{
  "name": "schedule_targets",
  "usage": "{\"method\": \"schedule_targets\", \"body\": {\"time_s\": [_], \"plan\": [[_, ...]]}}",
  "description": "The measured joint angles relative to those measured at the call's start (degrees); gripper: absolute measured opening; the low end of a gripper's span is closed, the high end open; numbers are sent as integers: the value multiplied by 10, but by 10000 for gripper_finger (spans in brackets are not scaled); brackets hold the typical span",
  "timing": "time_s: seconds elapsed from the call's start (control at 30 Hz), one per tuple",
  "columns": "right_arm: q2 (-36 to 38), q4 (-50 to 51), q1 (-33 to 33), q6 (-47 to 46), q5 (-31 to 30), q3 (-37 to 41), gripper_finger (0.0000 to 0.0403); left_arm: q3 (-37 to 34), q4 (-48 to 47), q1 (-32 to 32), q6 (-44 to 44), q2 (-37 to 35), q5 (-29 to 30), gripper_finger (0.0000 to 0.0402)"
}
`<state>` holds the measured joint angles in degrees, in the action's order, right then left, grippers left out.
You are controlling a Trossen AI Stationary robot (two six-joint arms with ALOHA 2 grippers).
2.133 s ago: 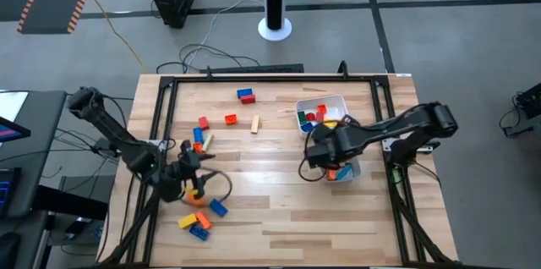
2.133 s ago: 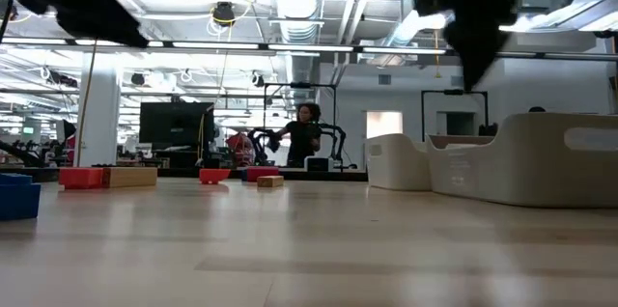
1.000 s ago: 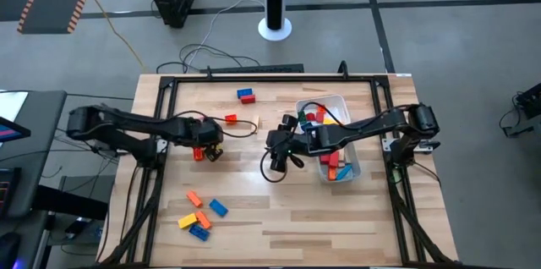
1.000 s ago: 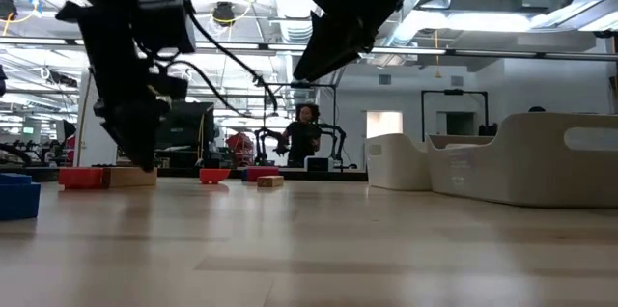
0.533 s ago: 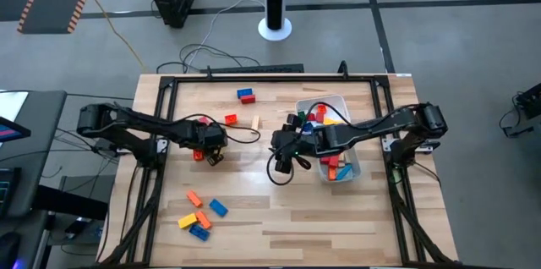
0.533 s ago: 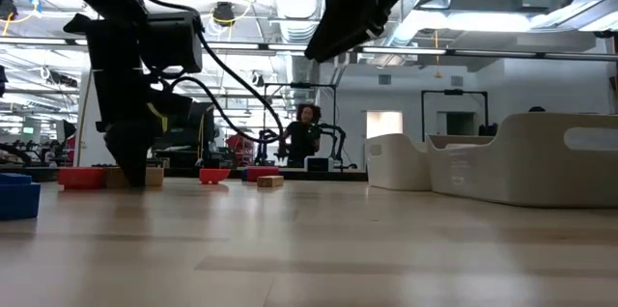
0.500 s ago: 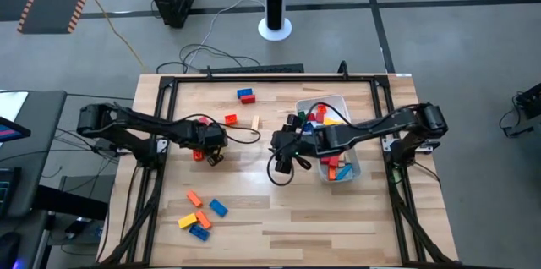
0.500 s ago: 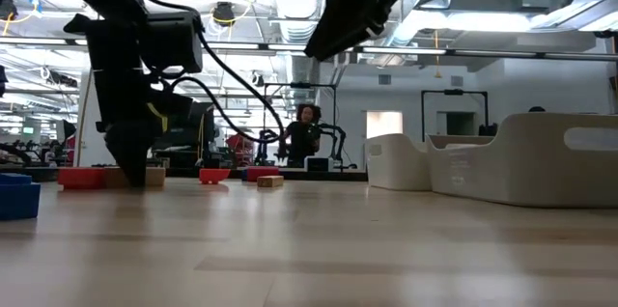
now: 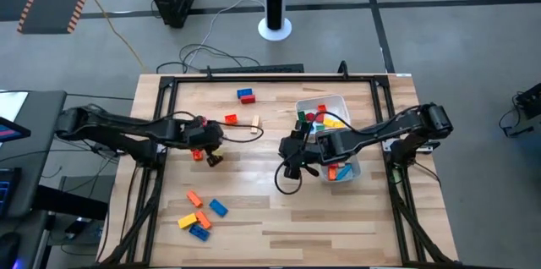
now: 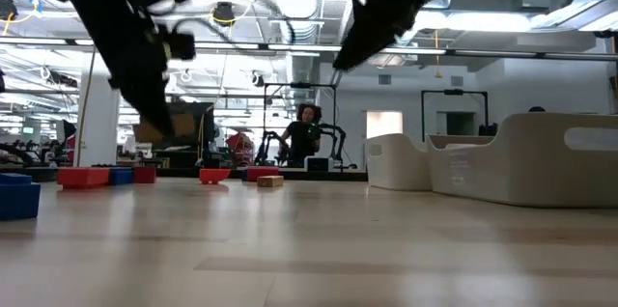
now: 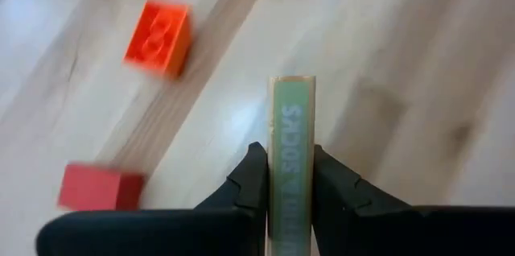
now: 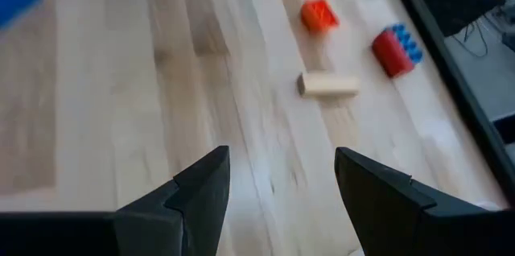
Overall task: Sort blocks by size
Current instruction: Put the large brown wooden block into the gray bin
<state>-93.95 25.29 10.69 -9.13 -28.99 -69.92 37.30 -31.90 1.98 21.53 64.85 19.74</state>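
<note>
Pale green, long flat bar-shaped block (image 11: 290, 159) pinched in left gripper (image 11: 290, 177) above wooden table (image 9: 279, 210), at about 9 o'clock from centre.
Fingers (image 11: 251, 177) closed tight on both flat faces. Right gripper (image 12: 278, 177) hovering near centre, spread wide, holding nothing. Loose blocks scattered: orange square (image 11: 158, 36), red (image 11: 100, 186), tan bar (image 12: 327, 85); more at 7 o'clock; others inside white plastic tub (image 9: 341, 102) at 2 o'clock.

open bare wood (image 9: 254, 210) between loose blocks (image 9: 201, 214) and tub (image 9: 353, 166)
</note>
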Motion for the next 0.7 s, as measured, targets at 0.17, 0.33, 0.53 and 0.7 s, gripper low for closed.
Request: {"method": "schedule_targets", "body": {"time_s": [0.17,0.33,0.53,0.7], "plan": [[-2,-157,-3,32,7,52,255,-11,83,-63,-23,-55,0,54],[-1,-407,0,90,53,104,255,-38,228,-113,-59,-62,3,55],[-1,-557,20,134,67,136,255,-38,374,-139,-104,-34,5,56],[-1,-604,36,162,68,136,255,-38,482,-147,-136,7,1,57]]}}
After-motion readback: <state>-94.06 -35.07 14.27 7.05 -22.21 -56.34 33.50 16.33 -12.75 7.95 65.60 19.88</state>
